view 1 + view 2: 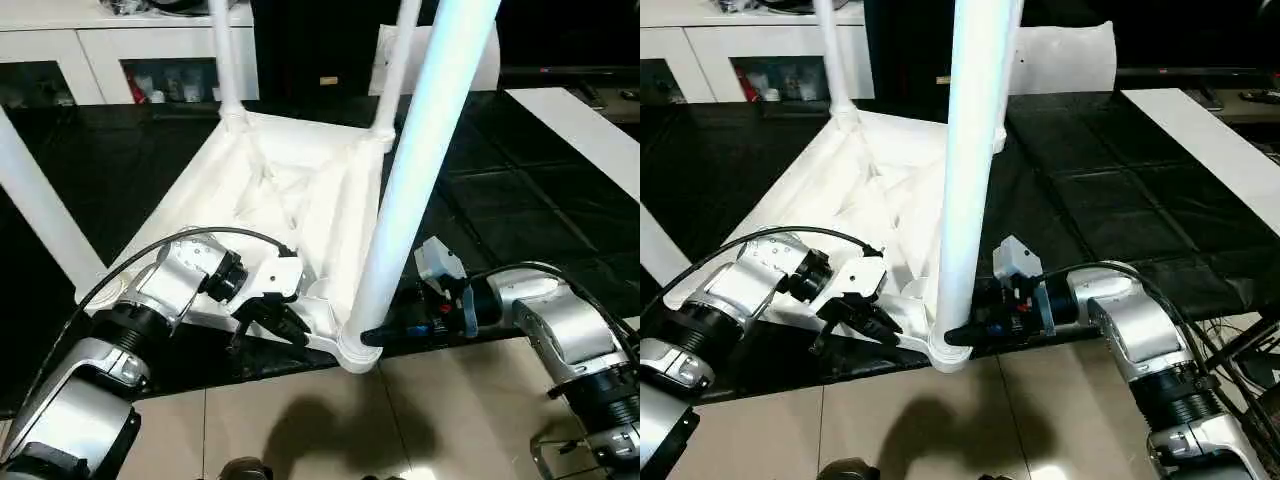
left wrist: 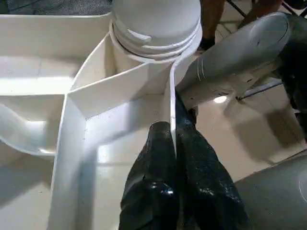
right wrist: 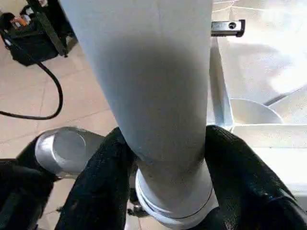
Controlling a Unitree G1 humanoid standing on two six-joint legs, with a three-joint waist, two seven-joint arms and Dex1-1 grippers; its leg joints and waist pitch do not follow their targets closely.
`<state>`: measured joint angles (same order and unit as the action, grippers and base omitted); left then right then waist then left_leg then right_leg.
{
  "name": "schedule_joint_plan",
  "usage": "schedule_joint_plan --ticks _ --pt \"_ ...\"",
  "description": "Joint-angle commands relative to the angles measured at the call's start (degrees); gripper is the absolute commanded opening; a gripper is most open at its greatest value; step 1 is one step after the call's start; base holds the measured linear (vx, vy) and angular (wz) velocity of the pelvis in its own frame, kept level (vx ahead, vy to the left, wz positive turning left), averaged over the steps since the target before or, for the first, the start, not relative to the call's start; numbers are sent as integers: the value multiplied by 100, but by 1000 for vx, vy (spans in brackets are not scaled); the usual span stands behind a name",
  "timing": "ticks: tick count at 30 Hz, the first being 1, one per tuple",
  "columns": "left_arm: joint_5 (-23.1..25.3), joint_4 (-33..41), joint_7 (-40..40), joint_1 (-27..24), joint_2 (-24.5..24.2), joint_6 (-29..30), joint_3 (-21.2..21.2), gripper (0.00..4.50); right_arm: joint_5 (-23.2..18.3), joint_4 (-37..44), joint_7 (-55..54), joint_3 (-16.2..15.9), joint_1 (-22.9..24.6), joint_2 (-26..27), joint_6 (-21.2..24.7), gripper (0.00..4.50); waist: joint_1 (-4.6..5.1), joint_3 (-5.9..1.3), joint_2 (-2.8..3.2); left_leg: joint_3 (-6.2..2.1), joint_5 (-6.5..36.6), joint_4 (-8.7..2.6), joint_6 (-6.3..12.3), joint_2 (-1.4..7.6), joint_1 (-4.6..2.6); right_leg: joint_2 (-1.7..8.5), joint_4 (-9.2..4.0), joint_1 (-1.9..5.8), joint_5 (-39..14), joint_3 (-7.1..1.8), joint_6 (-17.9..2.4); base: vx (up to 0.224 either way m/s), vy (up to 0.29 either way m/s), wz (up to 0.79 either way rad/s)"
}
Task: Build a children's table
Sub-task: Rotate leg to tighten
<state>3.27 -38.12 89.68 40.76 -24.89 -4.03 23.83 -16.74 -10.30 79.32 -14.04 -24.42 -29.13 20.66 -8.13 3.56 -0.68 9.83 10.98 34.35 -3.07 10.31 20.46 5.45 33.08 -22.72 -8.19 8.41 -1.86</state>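
Note:
The children's table top (image 1: 290, 190) lies upside down on a black surface, ribbed side up. Two legs (image 1: 225, 60) (image 1: 397, 60) stand in its far corner sockets, and another leg (image 1: 35, 210) rises at the left. The near leg (image 1: 420, 150) stands upright in the front corner socket (image 1: 358, 352). My left gripper (image 1: 285, 325) is shut on the top's thin front rim (image 2: 170, 96) beside that socket. My right gripper (image 1: 375, 337) holds the near leg (image 3: 148, 72) just above its base, with one black finger (image 3: 103, 177) pressed against each side.
The black mat (image 1: 520, 190) ends at a front edge just below the near socket, with tiled floor (image 1: 440, 410) beyond. A white cabinet (image 1: 100, 50) stands at the back left, a flat white sheet (image 1: 590, 130) lies at the right. A black box with a cable (image 3: 29, 38) sits on the floor.

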Motion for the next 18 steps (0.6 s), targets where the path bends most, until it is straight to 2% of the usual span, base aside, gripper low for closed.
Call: schedule_joint_plan --ticks 1,3,5,6,7,8,9,10,11,12,13,14,15,16,17,18 --pt "20 -34 -53 99 68 -6 52 0 -265 159 165 -14 21 8 164 200 57 -445 11 -97 1118 -422 148 390 -72 479 -404 314 -2091 -415 -796 0 0 0" --pt "10 -42 -213 79 103 100 -21 0 -343 267 -92 69 109 137 332 196 54 -448 5 -94 1111 -420 136 381 -70 479 -403 315 -2078 -414 -795 0 0 0" --pt "36 -26 -778 41 227 468 -207 0 -294 433 -914 253 318 528 450 192 74 -415 21 -109 1280 -439 43 380 -76 494 -441 299 -2348 -407 -712 0 0 0" --pt "47 -5 -996 36 280 675 -273 0 -197 430 -1237 295 352 668 448 191 99 -419 13 -114 1376 -441 -32 354 -90 496 -481 309 -2641 -385 -573 0 0 0" --pt "15 36 -1205 18 354 864 -360 0 -32 368 -1678 344 354 852 427 191 104 -405 13 -117 1449 -436 -42 334 -111 495 -523 287 -2841 -364 -513 0 0 0" --pt "10 42 -1238 15 365 894 -373 0 -6 357 -1749 352 354 881 424 191 151 -374 16 -121 1593 -422 -93 301 -120 489 -588 274 -3259 -316 -356 0 0 0" --pt "-20 74 -1377 1 419 1027 -437 0 122 299 -2073 386 344 1013 413 191 180 -366 20 -133 1671 -420 -127 296 -131 490 -621 266 -3439 -296 -276 0 0 0" --pt "-6 153 -1895 -25 581 1245 -579 0 325 112 -2957 564 252 1431 463 191 258 -358 20 -151 1828 -404 -167 285 -156 487 -682 252 -3703 -241 -138 0 0 0" --pt "-6 153 -1895 -25 581 1245 -579 0 325 112 -2957 564 252 1431 463 191 361 -344 37 -186 2071 -386 -217 279 -163 481 -744 248 -3877 -145 -44 0 0 0" --pt "3 194 -2306 -26 730 1461 -696 0 386 35 -3501 683 190 1726 579 191 482 -336 39 -228 2299 -384 -213 300 -128 468 -782 306 -3950 -56 103 0 0 0" --pt "4 201 -2397 -24 765 1513 -723 0 399 23 -3611 702 178 1789 609 189 527 -340 80 -234 2415 -397 -203 335 -154 461 -792 308 -3868 -42 97 0 0 0" --pt "6 199 -2699 -1 879 1687 -818 0 472 -14 -3949 734 135 1980 659 188 634 -357 125 -273 2591 -425 -204 393 -139 477 -769 369 -3588 9 44 0 0 0" --pt "14 194 -3014 39 1006 1873 -907 0 501 -67 -4376 833 74 2236 806 188 690 -359 134 -307 2706 -467 -217 439 -98 475 -732 417 -3426 13 21 0 0 0" --pt "14 194 -3014 39 1006 1873 -907 0 501 -67 -4376 833 74 2236 806 188 757 -370 148 -348 2881 -536 -239 495 -44 483 -650 473 -3132 -30 -20 0 0 0" --pt "32 192 -3424 85 1159 2040 -1027 0 532 -121 -4811 927 14 2496 918 188 769 -370 137 -326 2932 -532 -233 473 -87 482 -669 429 -3077 -67 -42 0 0 0" --pt "40 211 -3754 139 1306 2179 -1128 0 583 -219 -5238 1014 -74 2744 979 188 815 -356 80 -263 2794 -450 -244 363 -168 533 -738 310 -3217 -94 -188 0 0 0"
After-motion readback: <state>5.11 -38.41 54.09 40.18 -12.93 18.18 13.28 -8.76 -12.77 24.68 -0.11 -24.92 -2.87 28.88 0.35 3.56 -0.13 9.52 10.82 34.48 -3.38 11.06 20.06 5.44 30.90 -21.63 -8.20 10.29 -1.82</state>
